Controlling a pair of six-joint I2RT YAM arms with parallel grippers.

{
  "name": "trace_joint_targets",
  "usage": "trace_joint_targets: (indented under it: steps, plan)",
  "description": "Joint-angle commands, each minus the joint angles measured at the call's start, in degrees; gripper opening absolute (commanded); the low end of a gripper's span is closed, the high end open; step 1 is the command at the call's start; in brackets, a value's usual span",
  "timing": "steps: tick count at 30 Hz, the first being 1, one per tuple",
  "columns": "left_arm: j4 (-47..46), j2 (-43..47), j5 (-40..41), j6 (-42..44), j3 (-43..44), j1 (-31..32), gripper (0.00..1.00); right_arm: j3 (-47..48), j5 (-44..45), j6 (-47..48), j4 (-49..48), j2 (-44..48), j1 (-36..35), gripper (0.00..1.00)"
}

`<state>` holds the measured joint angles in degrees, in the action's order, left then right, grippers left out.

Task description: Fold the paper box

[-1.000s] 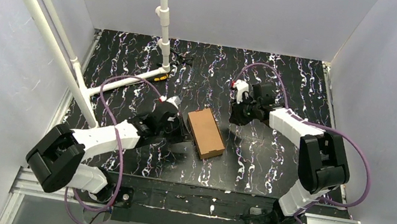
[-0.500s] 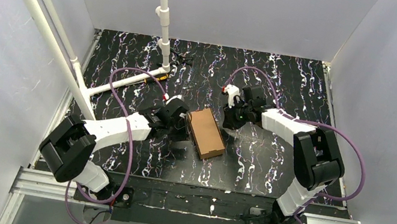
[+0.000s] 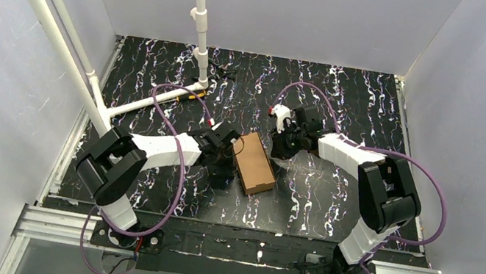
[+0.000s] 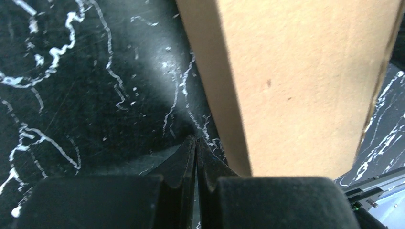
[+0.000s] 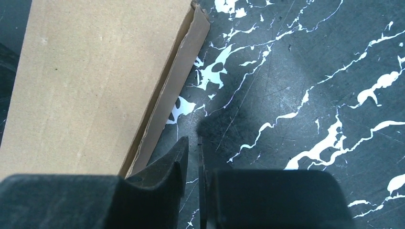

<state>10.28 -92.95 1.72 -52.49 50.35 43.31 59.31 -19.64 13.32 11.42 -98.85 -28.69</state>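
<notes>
The paper box (image 3: 254,163) lies as a closed brown cardboard box in the middle of the black marbled table. My left gripper (image 3: 228,155) is low on the table against the box's left long side, its jaws shut with nothing between them. The left wrist view shows the left gripper (image 4: 196,140) touching the foot of the paper box (image 4: 296,81). My right gripper (image 3: 282,146) is by the box's far right corner. In the right wrist view the right gripper (image 5: 193,143) shows a narrow empty gap, just right of the paper box (image 5: 95,81).
A white pipe frame (image 3: 203,26) stands at the back left, with a pipe (image 3: 149,100) lying on the table. A small black-and-orange marker (image 3: 195,93) lies near the pipe's foot. Grey walls close in three sides.
My left arm has moved down, lowering its shut gripper beside the box's left side. The right gripper has shifted a little left toward the box's far corner.
</notes>
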Motion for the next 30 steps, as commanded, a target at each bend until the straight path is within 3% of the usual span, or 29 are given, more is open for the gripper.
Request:
trace_joint_targets:
  steps: [1, 9, 18, 24, 30]
  plan:
    - [-0.9, -0.9, -0.7, 1.4, 4.1, 0.2, 0.0, 1.0, -3.9, 0.0, -0.1, 2.7, -0.8, 0.21]
    - [0.2, -5.0, -1.5, 2.8, 9.9, 0.2, 0.0, 1.6, -9.3, -1.2, 0.6, 4.3, -1.7, 0.2]
    - [1.7, -10.2, -4.7, 5.4, 19.0, 0.0, 0.0, 3.3, -7.2, -0.5, 1.9, 9.7, -1.6, 0.2]
    - [5.2, -14.5, -5.9, 6.5, 25.6, -0.8, 0.0, 9.3, -6.0, 0.9, 6.3, 9.0, -1.7, 0.2]
    - [8.9, -11.4, -2.5, 7.2, 18.9, -5.8, 0.0, 15.6, -5.0, 1.9, 10.4, 3.1, -8.0, 0.2]
